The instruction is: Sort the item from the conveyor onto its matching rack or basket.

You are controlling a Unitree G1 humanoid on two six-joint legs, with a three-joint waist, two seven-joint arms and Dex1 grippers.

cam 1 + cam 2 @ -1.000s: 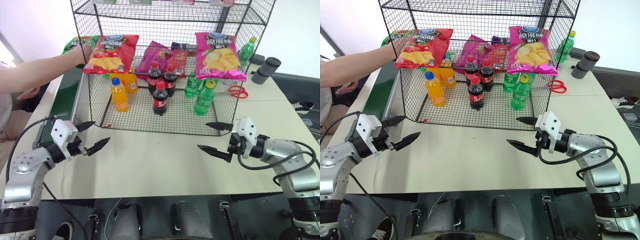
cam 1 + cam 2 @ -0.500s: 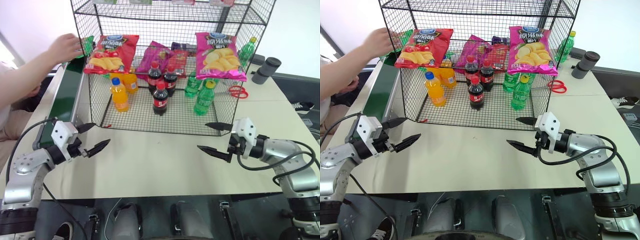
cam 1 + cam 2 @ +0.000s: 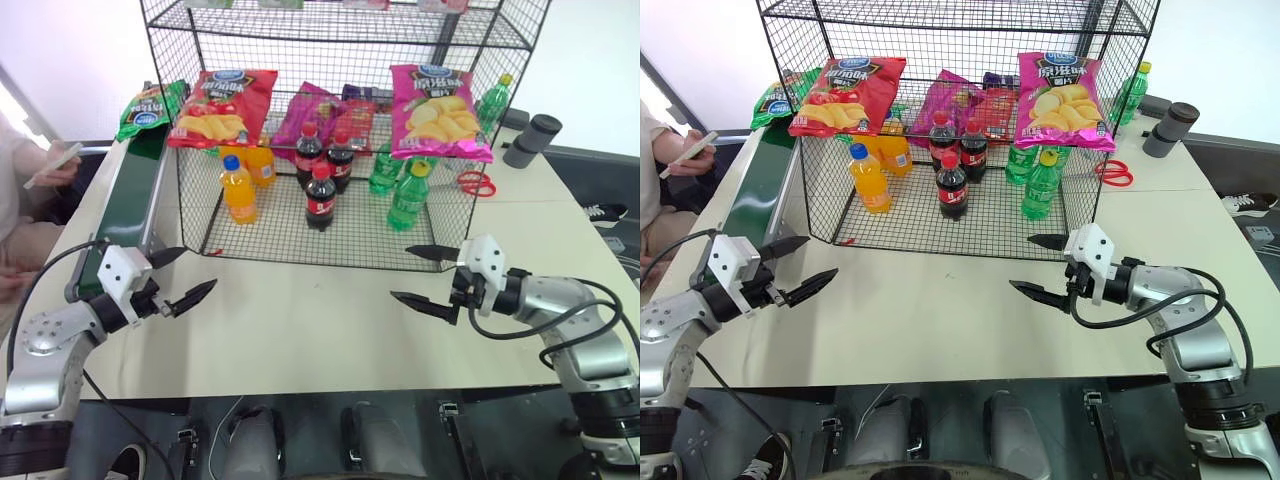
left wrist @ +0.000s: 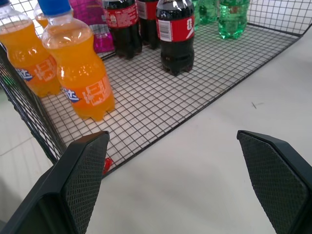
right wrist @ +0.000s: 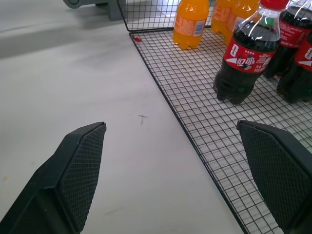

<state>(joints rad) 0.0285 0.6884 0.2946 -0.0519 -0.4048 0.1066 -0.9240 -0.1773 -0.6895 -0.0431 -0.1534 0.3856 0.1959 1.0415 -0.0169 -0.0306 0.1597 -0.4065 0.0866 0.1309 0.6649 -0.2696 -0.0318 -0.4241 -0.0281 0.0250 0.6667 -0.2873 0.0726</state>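
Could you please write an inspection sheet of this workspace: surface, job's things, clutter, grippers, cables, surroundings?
Surface: pale table, bare in front of the rack.
Job's things: green crisp bag lies at the far end of the conveyor, untouched by the robot; black wire rack stands on the table beside the belt.
Rack contents: red bag and pink bag on the shelf; purple bag, orange bottles, cola bottles and green bottles below.
Clutter: red scissors and dark cylinder right of the rack.
Grippers: left gripper and right gripper open, empty, above the table.
Cables: black cable looped on the right arm.
Surroundings: person at the left, holding a phone.
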